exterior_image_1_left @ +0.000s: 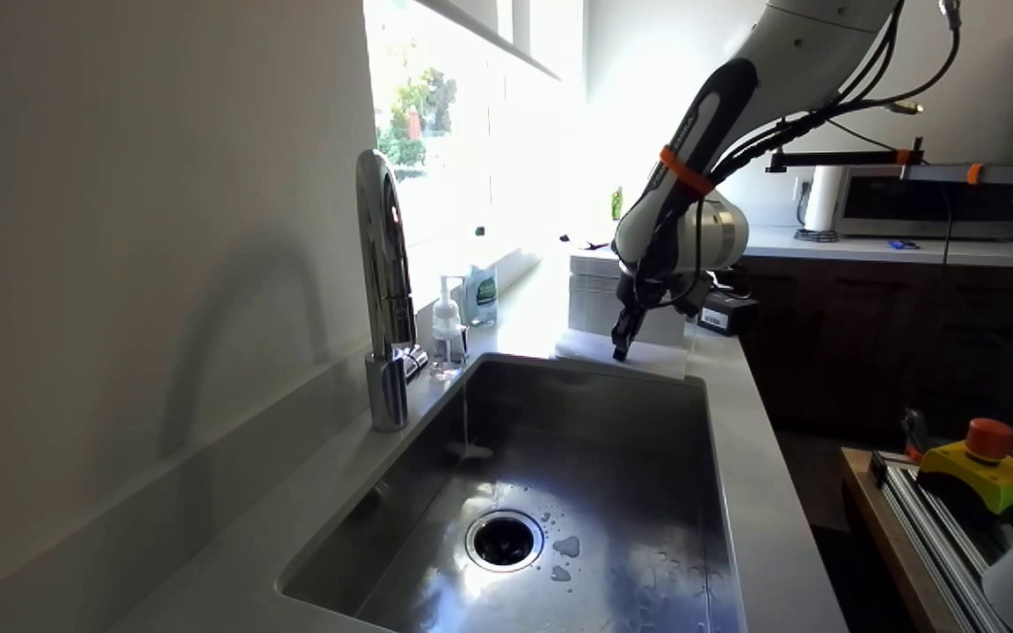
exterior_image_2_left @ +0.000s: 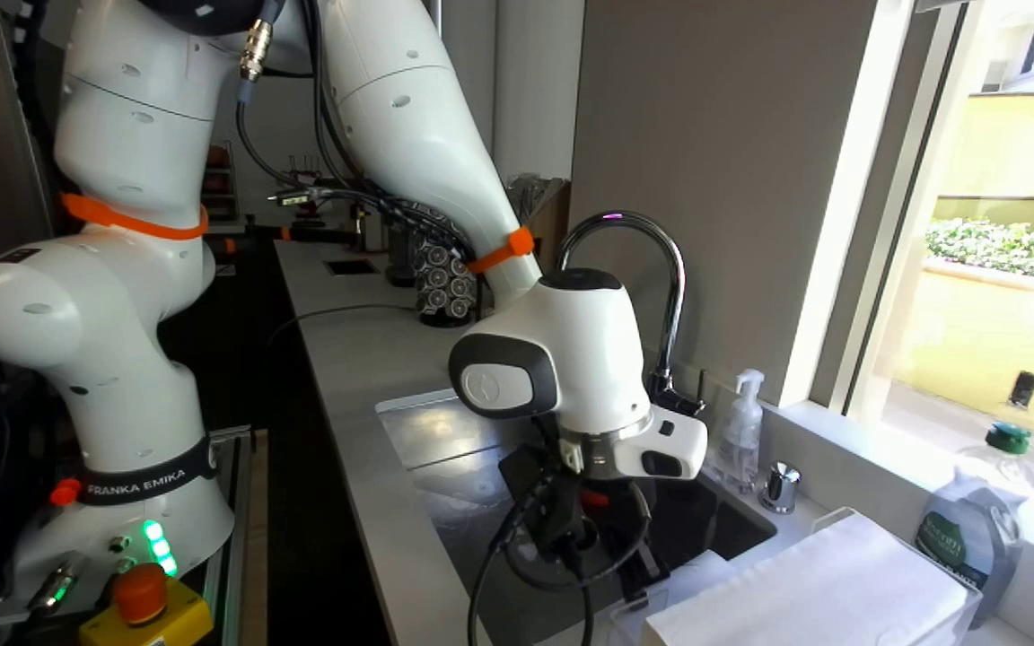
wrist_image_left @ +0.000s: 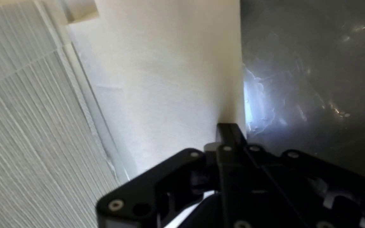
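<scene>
My gripper (wrist_image_left: 228, 125) is shut, with its two black fingertips together. It points down at a flat white sheet (wrist_image_left: 169, 79), close to the sheet's edge along the sink (wrist_image_left: 312, 63). The tips are at or just above the sheet; I cannot tell whether they touch it. A stack of folded white paper towels (wrist_image_left: 33, 126) stands beside the sheet in the wrist view. In an exterior view, the gripper (exterior_image_1_left: 620, 353) is in front of the stack (exterior_image_1_left: 590, 299), over the sheet (exterior_image_1_left: 658, 358). In an exterior view, the stack (exterior_image_2_left: 813, 592) sits in a clear holder, and the arm partly hides the sink.
A chrome faucet (exterior_image_1_left: 383, 299) stands beside the steel sink (exterior_image_1_left: 594, 492). A clear pump bottle (exterior_image_1_left: 448, 325) and a soap bottle (exterior_image_1_left: 483, 294) stand by the window. A black box (exterior_image_1_left: 726, 314) is beside the stack. Cables (exterior_image_2_left: 481, 574) hang from the wrist.
</scene>
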`<control>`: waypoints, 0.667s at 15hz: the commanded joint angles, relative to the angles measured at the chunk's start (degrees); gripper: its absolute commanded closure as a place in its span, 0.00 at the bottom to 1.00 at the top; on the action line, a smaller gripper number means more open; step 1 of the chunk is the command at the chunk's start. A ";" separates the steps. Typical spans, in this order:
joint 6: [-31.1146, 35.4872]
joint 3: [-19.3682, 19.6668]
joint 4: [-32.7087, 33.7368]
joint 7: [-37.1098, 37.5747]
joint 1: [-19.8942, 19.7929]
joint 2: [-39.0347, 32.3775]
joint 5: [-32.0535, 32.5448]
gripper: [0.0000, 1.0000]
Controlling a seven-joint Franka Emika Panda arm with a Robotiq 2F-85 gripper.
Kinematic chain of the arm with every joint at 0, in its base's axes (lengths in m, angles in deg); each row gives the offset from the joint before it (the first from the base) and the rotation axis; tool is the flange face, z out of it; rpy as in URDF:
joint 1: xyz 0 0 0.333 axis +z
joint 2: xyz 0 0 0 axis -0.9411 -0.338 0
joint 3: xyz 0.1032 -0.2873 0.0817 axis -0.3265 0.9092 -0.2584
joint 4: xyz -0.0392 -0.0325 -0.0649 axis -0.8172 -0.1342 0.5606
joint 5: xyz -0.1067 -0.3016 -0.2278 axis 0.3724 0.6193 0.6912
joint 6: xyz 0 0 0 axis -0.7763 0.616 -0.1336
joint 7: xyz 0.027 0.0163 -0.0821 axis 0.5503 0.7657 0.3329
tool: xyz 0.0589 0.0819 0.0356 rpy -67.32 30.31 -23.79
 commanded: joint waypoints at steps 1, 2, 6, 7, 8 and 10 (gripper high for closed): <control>1.53 -1.26 0.89 -0.89 -1.10 -1.45 -1.09 1.00; 1.57 -1.30 0.85 -0.82 -1.09 -1.30 -1.02 1.00; 0.90 -1.83 0.04 -1.41 -1.68 1.39 -0.95 0.95; 0.77 -1.51 -0.24 -1.45 -1.62 2.12 -0.59 0.74; 0.70 -1.18 -0.22 -1.37 -1.56 2.55 -0.30 0.68; 0.67 -0.60 -0.07 -1.62 -1.98 2.82 0.00 0.53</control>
